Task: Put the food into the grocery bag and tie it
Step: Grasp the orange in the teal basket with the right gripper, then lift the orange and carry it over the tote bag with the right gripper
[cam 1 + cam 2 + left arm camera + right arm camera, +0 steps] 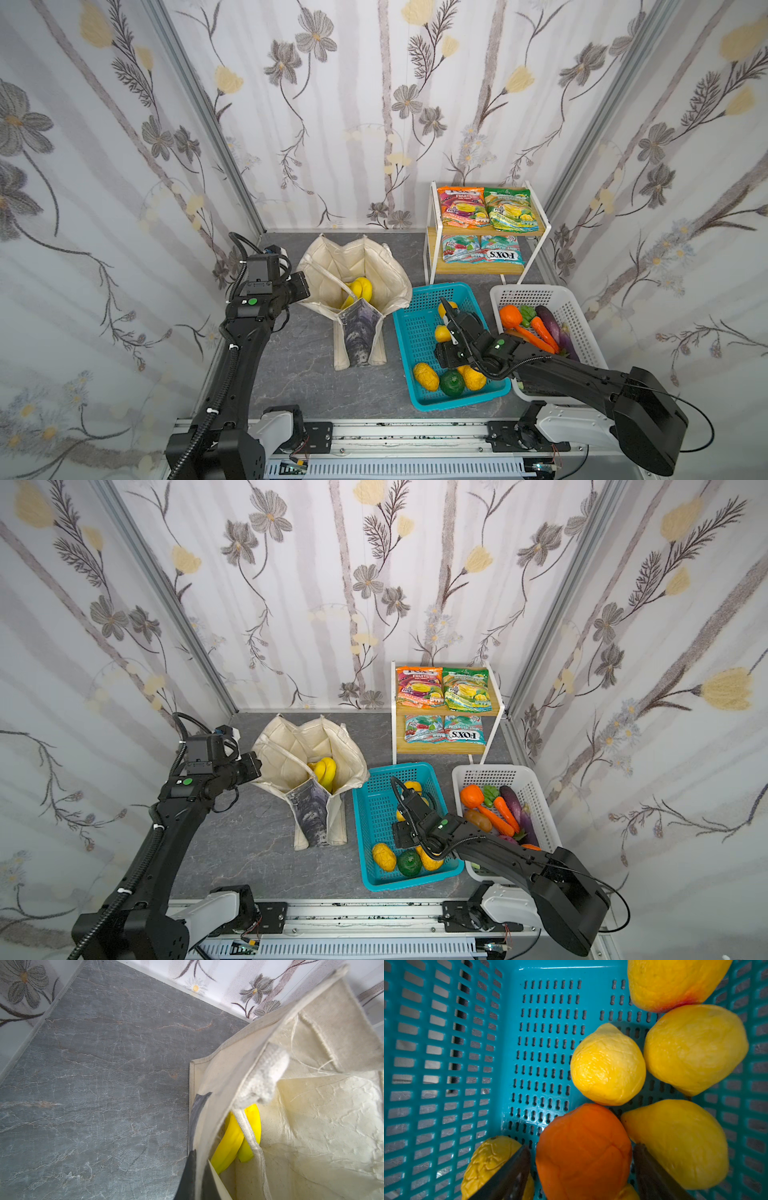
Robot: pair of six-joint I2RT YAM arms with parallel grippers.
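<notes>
Right wrist view: right hand (581, 1148) open astride the orange (583, 1159), ungripped; likely light, smooth, so grasp its middle. Left hand (200, 1169) pinches grocery bag (311, 1126).

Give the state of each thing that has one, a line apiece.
grocery bag, upright, mouth open, untied
banana bunch, inside the bag
orange, lying in the teal basket
snack packets, on the rack shelves
left tool, shut on the bag's rim
right tool, open, astride the orange

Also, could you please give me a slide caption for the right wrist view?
Right pincer flanking an orange among yellow fruits inside the teal basket.
</notes>
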